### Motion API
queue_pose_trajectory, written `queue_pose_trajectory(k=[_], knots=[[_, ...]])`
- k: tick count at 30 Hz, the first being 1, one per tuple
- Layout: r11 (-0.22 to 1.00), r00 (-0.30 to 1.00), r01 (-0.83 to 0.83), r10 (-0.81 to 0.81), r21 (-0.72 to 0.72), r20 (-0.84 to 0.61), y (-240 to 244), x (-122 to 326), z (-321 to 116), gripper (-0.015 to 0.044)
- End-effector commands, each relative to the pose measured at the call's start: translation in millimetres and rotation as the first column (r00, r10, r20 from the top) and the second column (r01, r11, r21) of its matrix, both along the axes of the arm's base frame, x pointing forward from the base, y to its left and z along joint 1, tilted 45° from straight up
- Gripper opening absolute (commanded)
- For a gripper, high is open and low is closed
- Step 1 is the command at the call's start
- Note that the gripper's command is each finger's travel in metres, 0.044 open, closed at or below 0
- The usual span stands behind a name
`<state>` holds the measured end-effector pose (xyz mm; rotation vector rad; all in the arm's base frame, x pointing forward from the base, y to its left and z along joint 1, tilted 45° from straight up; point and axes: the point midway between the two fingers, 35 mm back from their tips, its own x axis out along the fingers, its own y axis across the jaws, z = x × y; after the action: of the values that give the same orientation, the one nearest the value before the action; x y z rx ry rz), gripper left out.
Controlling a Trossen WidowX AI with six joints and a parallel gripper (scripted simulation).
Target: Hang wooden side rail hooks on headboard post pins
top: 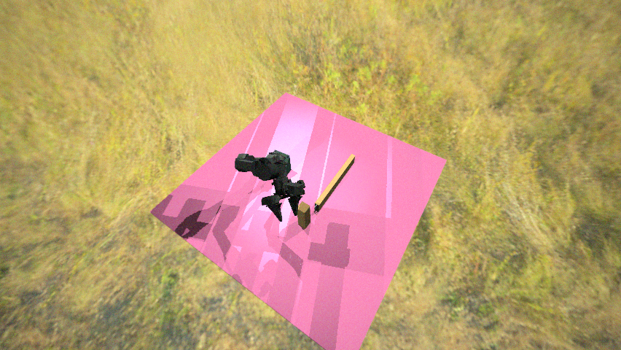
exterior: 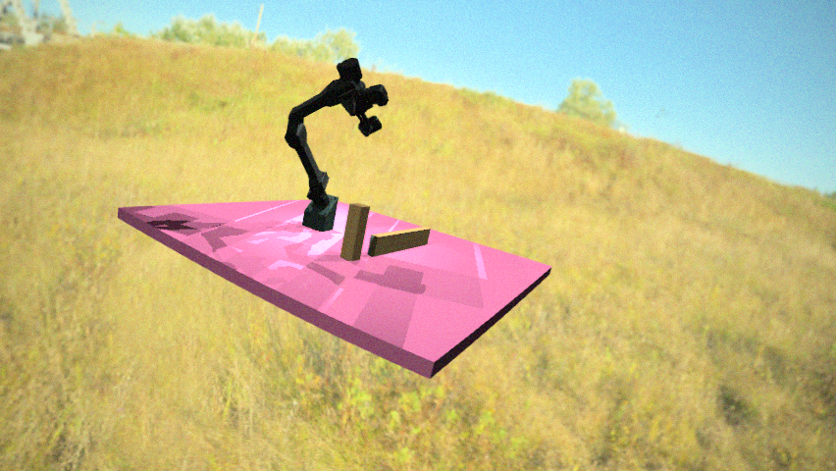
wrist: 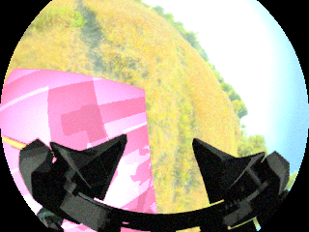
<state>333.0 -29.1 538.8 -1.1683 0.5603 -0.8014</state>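
The wooden side rail (top: 334, 183) (exterior: 402, 240) lies on the pink table (top: 417, 173) (exterior: 508, 272) (wrist: 34, 84). Its dark hook end (top: 316, 208) (exterior: 372, 246) is beside the headboard post and apart from it; the single hooks are too small to make out. The headboard post (top: 303, 217) (exterior: 354, 233) stands upright; its slot and pins cannot be seen. A thin tan strip, probably the rail, shows at the left edge of the wrist view. My gripper (top: 288, 217) (wrist: 160, 139) is open and empty, high above the table in the exterior view.
The arm's base (exterior: 320, 214) stands on the table behind the post. The arm rises from it and bends over at the top. Dark shadows and bright streaks cross the table. Dry grassland surrounds the table's edges.
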Motion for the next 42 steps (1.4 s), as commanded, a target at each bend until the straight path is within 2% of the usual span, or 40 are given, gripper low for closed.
queue_pose_trajectory(k=[1, 6, 11, 17, 23, 27, 32, 37, 42], knots=[[1.000, 1.000, -0.001, 0.000, 0.007, 0.008, 0, 0, -1, 0.0426], [0.983, 0.977, -0.031, -0.009, 0.181, 0.214, 1, 2, -21, 0.0440], [0.925, 0.899, -0.103, -0.071, 0.367, 0.432, 2, 2, -47, 0.0440], [0.808, 0.746, -0.232, -0.209, 0.542, 0.632, 3, 0, -80, 0.0440], [0.657, 0.547, -0.393, -0.395, 0.643, 0.738, 2, -4, -114, 0.0440], [0.549, 0.402, -0.508, -0.530, 0.664, 0.746, 1, -8, -139, 0.0440], [0.420, 0.221, -0.648, -0.694, 0.635, 0.685, -1, -15, -170, 0.0440], [0.312, 0.055, -0.774, -0.834, 0.551, 0.549, -3, -24, -202, 0.0440], [0.237, -0.083, -0.875, -0.933, 0.422, 0.351, -6, -34, -235, 0.0440]])
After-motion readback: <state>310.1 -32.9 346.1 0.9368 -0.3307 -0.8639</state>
